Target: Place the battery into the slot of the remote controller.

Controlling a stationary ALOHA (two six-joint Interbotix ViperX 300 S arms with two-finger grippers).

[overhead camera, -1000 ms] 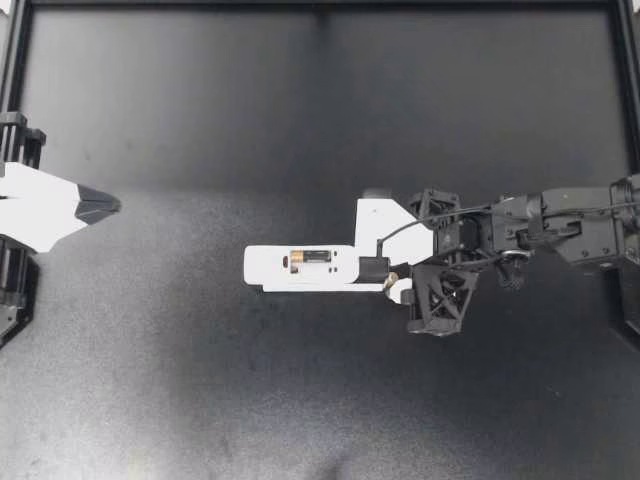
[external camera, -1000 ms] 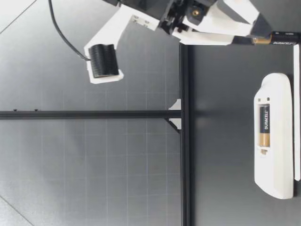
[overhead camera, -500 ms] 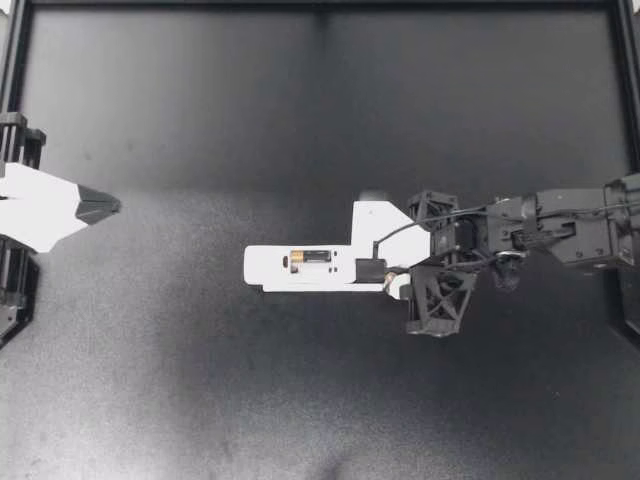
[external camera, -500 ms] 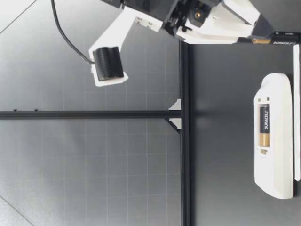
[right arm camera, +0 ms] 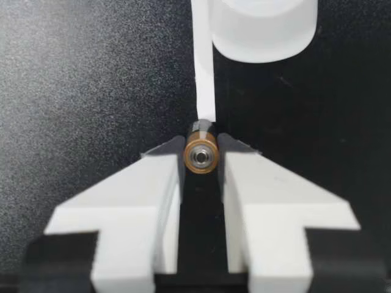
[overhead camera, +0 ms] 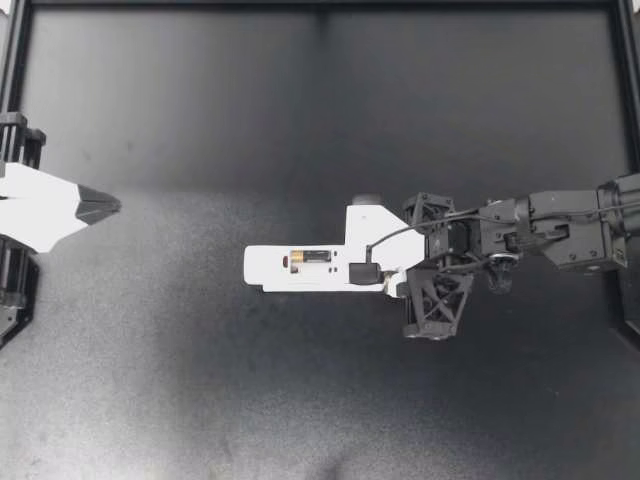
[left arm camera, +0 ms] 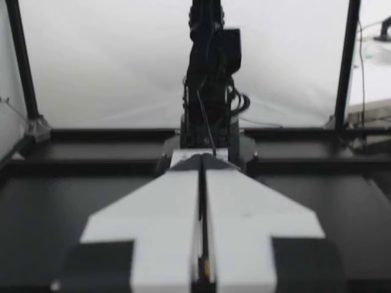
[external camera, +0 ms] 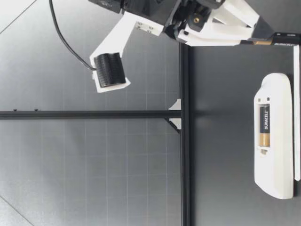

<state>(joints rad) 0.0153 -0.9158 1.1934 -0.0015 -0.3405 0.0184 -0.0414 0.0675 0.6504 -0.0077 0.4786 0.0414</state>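
Holding the load: your right gripper (overhead camera: 378,279) pinches the held battery (overhead camera: 362,273), one white finger pressed on each side of it.
Held battery, pose: it points along the gripper's line and tilts down toward the table (overhead camera: 200,400). The gold-rimmed end faces the right wrist camera and the black end points away from it.
Held battery, place: it is at the end of the remote (overhead camera: 270,268) nearest your right arm, outside the slot (external camera: 263,100). You cannot tell from these views whether its black end touches the remote.
Remote: it lies flat near the middle of the table, long axis running toward your right arm, open side up.
Slot: the seated battery (overhead camera: 312,257) lies flat inside it, gold end turned away from your right gripper.
White strip: a thin white strip (external camera: 296,113) lies flat along one long side of the remote. In the right wrist view it runs straight ahead of the held battery. What it is cannot be made out.
Left gripper: your left gripper (overhead camera: 105,205) hangs at the table's left edge, well apart from the remote, its fingers pressed together.
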